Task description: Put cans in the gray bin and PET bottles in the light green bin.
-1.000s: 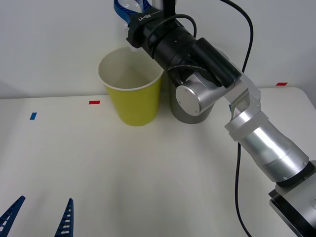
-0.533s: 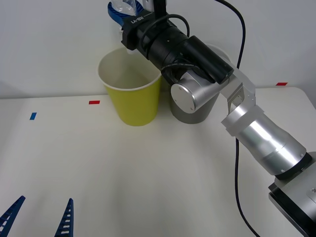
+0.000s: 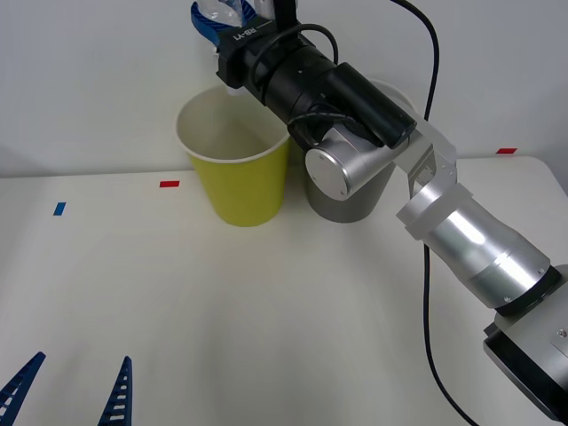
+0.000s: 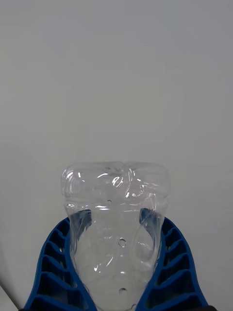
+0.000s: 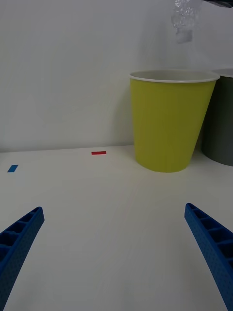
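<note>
My right gripper [image 3: 229, 14] hangs above the far rim of the light green bin [image 3: 238, 173], shut on the PET bottle [image 3: 219, 9]. In the right wrist view the clear, dimpled bottle [image 4: 116, 214] sits squeezed between the blue fingers [image 4: 51, 257]. The left wrist view shows the bottle [image 5: 186, 17] hanging cap down over the light green bin [image 5: 170, 121]. The gray bin [image 3: 344, 209] stands just right of the green one, largely behind my right arm. My left gripper [image 3: 73, 395] rests open and low at the near left. Cans are out of view.
Small red tape marks [image 3: 169, 184] and a blue one [image 3: 59, 209] lie on the white table [image 3: 266, 311]. A white wall rises right behind the bins. A black cable [image 3: 430, 293] runs along my right arm.
My right arm has shifted a little left with the bottle, ending over the green bin's far rim. The left gripper has not moved.
</note>
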Available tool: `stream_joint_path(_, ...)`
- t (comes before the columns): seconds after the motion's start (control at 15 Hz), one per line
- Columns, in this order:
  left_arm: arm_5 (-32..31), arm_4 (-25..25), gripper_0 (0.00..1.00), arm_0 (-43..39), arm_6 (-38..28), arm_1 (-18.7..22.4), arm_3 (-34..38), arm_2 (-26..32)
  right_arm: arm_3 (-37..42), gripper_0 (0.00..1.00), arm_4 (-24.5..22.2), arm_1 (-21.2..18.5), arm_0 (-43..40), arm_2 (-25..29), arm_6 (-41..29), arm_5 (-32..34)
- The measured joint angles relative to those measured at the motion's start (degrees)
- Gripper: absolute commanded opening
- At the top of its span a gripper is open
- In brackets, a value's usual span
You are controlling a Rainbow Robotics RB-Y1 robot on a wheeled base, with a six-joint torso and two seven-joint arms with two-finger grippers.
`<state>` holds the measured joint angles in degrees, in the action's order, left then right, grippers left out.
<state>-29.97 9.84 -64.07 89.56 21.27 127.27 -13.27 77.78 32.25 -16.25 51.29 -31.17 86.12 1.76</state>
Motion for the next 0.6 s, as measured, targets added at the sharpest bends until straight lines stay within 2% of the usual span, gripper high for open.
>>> stream_joint_path(0.07, 0.0, 0.0, 1.0, 0.0, 0.0, 0.0, 0.0, 0.0, 0.0, 0.84, 0.1, 0.0, 0.0, 0.0, -0.2, 0.1)
stream_joint_path(0.13, 0.0, 0.0, 1.0, 0.0, 0.0, 0.0, 0.0, 0.0, 0.0, 0.94, 0.1, 0.0, 0.0, 0.0, -0.3, 0.2)
stream_joint_path(0.27, 0.0, 0.0, 1.0, 0.0, 0.0, 0.0, 0.0, 0.0, 0.0, 1.0, 0.2, 0.2, 0.0, 0.0, -0.4, 0.2)
stream_joint_path(0.6, 0.0, 0.0, 1.0, 0.0, 0.0, 0.0, 0.0, 0.0, -0.1, 1.0, 0.3, 0.4, 0.0, 0.0, -0.7, 0.5)
